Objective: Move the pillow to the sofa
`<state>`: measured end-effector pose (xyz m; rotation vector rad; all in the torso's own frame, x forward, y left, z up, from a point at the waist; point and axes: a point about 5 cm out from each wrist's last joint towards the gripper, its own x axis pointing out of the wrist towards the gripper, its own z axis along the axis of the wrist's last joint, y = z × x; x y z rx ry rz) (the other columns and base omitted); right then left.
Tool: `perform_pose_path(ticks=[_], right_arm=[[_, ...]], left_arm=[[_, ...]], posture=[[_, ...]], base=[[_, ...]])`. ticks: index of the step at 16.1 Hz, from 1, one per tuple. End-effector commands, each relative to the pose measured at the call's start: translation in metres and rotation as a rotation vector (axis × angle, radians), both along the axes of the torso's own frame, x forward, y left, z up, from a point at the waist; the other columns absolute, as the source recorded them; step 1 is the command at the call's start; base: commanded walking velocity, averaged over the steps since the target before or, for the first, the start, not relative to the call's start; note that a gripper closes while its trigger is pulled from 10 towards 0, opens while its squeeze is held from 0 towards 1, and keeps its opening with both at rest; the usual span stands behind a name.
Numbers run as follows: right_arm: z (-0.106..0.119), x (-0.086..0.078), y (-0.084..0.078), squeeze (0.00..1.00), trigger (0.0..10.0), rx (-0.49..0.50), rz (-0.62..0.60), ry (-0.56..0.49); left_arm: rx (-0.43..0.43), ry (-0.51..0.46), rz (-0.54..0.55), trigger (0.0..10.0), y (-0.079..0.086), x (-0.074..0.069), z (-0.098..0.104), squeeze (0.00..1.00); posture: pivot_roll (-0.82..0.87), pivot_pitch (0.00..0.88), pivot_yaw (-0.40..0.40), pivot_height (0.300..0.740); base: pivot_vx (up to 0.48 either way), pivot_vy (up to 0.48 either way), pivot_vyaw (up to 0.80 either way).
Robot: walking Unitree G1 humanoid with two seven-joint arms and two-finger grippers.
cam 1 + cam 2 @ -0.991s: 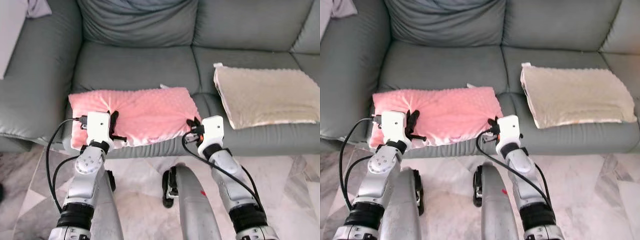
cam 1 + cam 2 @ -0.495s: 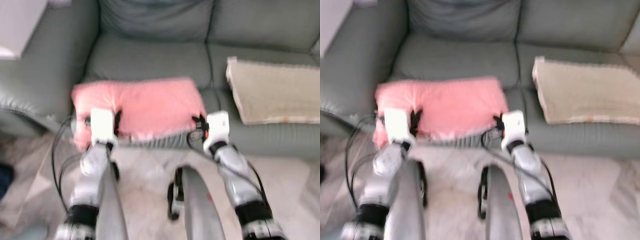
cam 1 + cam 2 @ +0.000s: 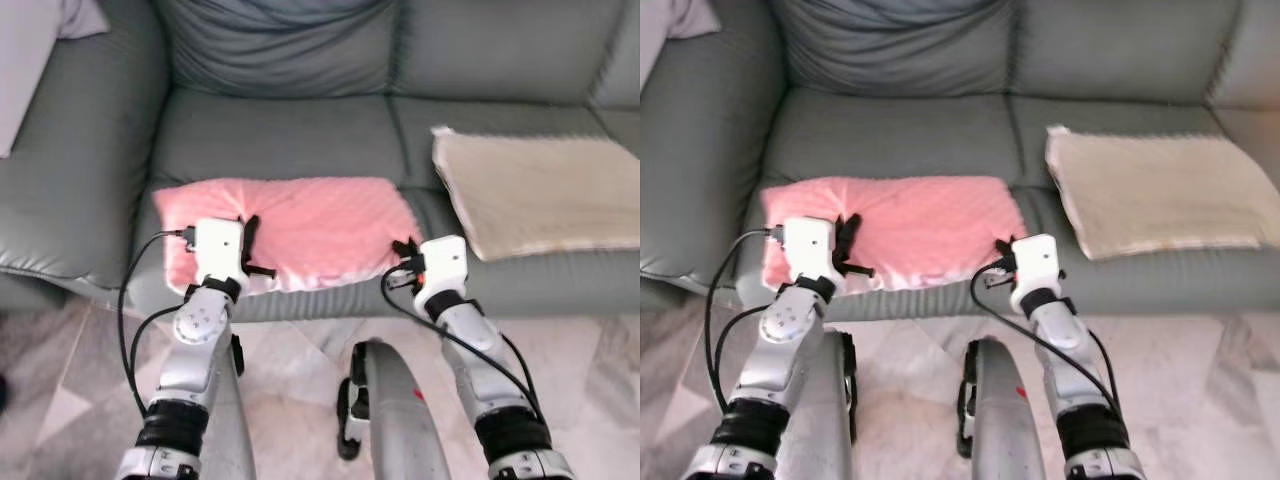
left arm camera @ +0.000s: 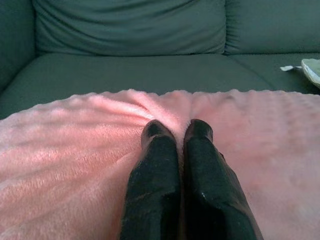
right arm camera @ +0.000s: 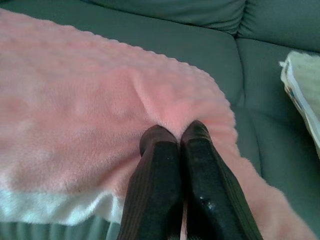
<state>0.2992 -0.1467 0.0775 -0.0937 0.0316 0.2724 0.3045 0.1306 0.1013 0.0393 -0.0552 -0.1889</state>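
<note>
Pink pillow (image 3: 290,230) lies on the front edge of the sofa (image 3: 290,130) seat. My left gripper (image 4: 176,131) and right gripper (image 5: 174,134) each pinch its fabric, fingers pressed together. I should push both forward evenly before letting go.

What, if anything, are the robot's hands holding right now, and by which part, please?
Both hold the pink pillow lying on the sofa seat: the left hand pinches its fabric in from the left edge, about midway between front and back, the right hand near the front right corner.
</note>
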Motion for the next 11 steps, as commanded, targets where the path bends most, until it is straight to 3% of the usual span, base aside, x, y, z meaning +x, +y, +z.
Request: perform_pose_path(ticks=[1,4,11], right_arm=[[-0.0046,-0.0048,0.0038,0.0,10.0,0.004,0.018,0.011],[-0.0052,-0.0055,0.0036,0.0,10.0,0.003,0.022,0.011],[-0.0008,-0.003,0.0063,0.0,10.0,0.043,0.024,0.029]], left_arm=[[0.005,0.002,0.013,10.0,0.0048,-0.0027,-0.002,0.0],[0.005,0.005,0.021,10.0,0.0047,-0.0026,-0.0025,0.0],[0.001,0.021,0.024,10.0,0.0005,-0.0018,-0.0041,0.0]], posture=[[-0.01,0.312,-0.075,0.63],[-0.01,0.314,-0.078,0.63],[-0.01,0.362,-0.093,0.63]], base=[[0.379,0.0,0.0],[0.359,0.0,0.0],[0.0,0.0,0.0]])
